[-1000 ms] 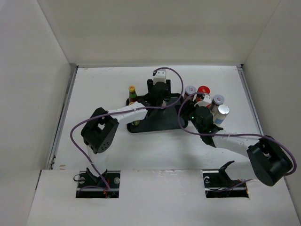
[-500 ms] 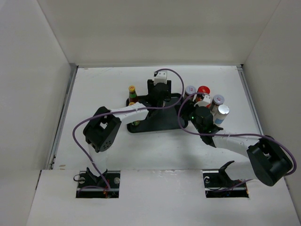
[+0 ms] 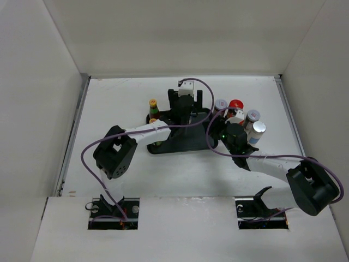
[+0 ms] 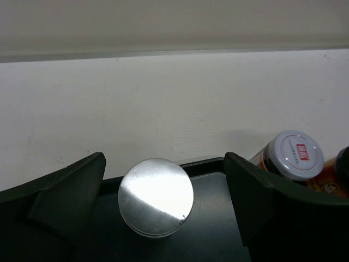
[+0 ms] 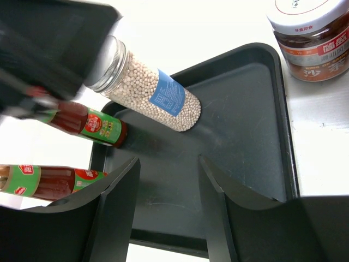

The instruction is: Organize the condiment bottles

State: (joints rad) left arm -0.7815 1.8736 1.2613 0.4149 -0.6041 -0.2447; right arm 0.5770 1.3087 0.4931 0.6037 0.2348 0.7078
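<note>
My left gripper (image 4: 163,159) is wide open and holds nothing. Its fingers (image 4: 65,185) sit astride the silver-lidded jar (image 4: 156,196), which stands upright in the black tray (image 4: 210,218) near the far rim; no contact visible. To finish this release well I'd back straight off w/ jaws kept spread, so neither side clips the jar. My right gripper (image 5: 166,164) hangs open & empty over the tray. Vs 1 s ago, top view: left jaws look wider apart; right gripper hasn't moved.
</note>
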